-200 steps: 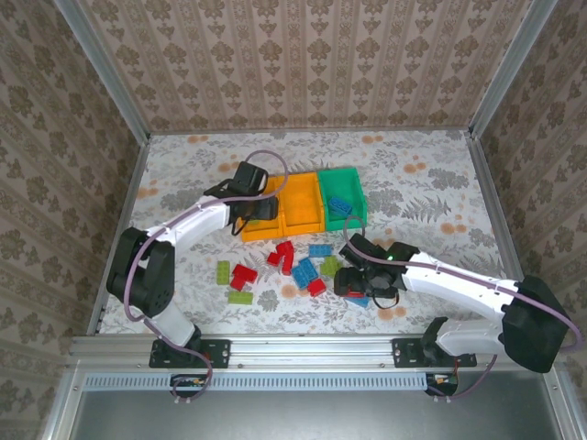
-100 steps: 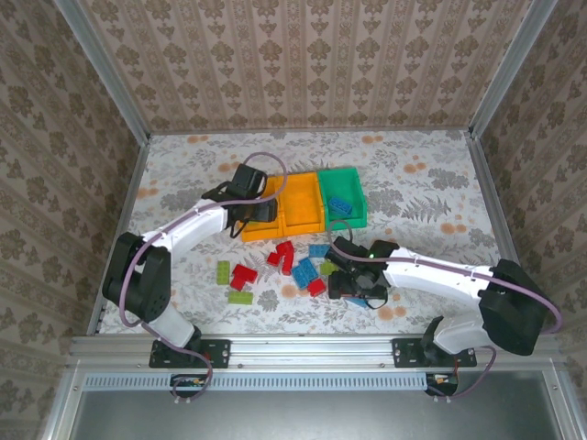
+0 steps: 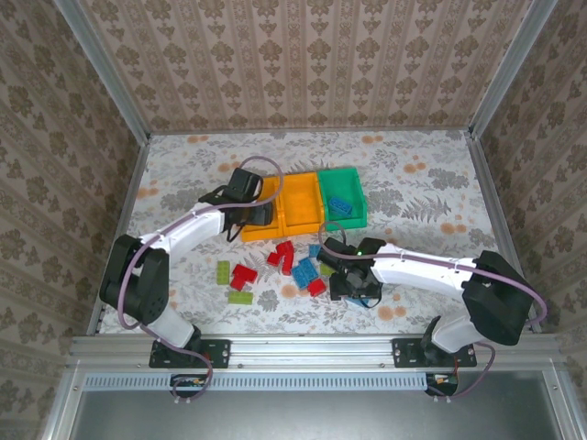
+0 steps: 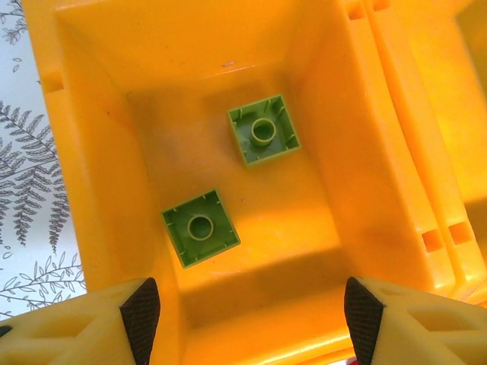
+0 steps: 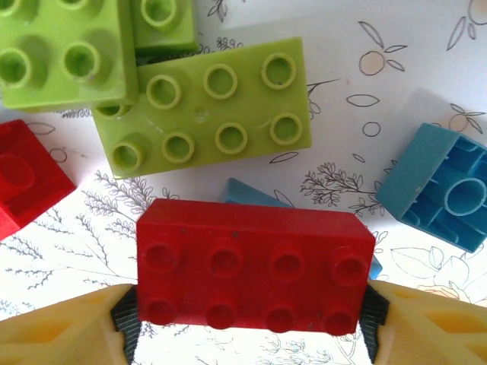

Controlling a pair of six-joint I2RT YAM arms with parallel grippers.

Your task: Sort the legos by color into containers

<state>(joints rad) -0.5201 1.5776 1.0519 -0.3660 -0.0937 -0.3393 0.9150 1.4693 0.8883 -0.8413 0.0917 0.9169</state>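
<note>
Here, right fingers (image 5: 67,328) closing around an eight-stud red brick (image 5: 255,266), left fingers (image 4: 141,313) spread above orange bin (image 4: 364,144)

Three bins (image 3: 298,209) stood side by side in a row on the table (image 3: 440,183), loose bricks (image 3: 243,273) scattered just before them. Two bricks (image 4: 201,228) lay apart inside the leftmost bin (image 4: 114,175).

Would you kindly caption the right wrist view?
Right end effector closing on a red eight-stud brick, lime bricks and blue bricks beyond.
</note>
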